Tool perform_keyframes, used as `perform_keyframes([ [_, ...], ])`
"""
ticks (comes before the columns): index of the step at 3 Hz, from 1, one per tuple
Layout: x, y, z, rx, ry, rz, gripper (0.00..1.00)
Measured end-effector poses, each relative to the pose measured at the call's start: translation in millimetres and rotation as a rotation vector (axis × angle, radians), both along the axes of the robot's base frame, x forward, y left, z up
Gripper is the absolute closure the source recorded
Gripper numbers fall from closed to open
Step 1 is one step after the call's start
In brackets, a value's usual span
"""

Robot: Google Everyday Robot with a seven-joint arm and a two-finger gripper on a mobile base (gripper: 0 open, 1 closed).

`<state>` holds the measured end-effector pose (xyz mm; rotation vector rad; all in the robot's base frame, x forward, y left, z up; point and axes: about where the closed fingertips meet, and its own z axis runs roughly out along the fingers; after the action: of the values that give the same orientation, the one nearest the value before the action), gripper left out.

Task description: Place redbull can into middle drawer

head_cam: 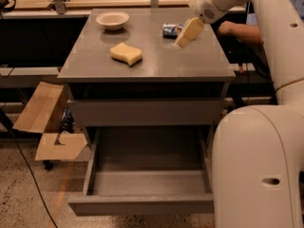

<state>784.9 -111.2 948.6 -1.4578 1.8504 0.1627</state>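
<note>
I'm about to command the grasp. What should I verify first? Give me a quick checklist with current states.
1. Target visible: the redbull can sits on the cabinet top: ok.
2. Approach: the end effector is still higher than the can, on its right: not ok.
3. Grip on the can: none yet, the gripper is open.
4. Destination: the middle drawer is pulled open: ok.
5. Clutter: the sponge and bowl lie well apart from the can: ok.
6. Workspace safety: a person's hand is near the cabinet's right edge, close to the arm: not ok.
</note>
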Motion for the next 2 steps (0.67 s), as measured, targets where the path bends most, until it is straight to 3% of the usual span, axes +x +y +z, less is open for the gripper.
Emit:
perform_keyframes([
  [2,51,-4,-23,0.141,-0.037,-0.123,0.0],
])
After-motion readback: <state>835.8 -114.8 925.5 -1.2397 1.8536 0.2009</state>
